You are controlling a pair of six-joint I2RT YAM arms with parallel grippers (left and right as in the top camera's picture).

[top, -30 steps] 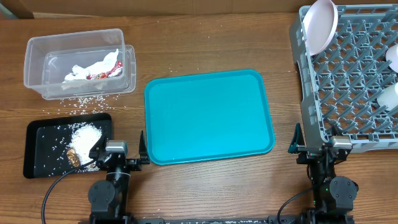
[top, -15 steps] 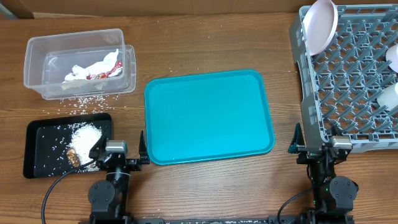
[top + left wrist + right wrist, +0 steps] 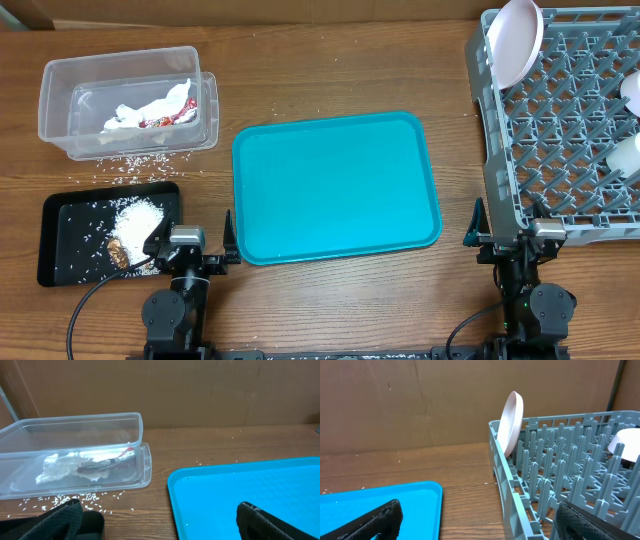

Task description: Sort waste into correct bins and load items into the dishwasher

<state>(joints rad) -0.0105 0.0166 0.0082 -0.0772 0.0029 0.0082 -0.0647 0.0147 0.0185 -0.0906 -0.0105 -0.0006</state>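
Loose rice grains (image 3: 135, 163) lie scattered on the table, far left, between the clear tub (image 3: 60, 72) and the black tray (image 3: 62, 262). Tiny, light and free-rolling, they would likely slip a pinch and suit sweeping better. Inside the tub rest a crumpled napkin (image 3: 135, 110) and a red wrapper (image 3: 166, 120). The left gripper (image 3: 160, 525) and right gripper (image 3: 477, 522) sit at the near edge, fingers spread wide, holding nothing.

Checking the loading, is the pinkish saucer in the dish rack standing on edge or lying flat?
Standing on edge. The right wrist view shows the saucer upright at a corner of the grey dish rack.
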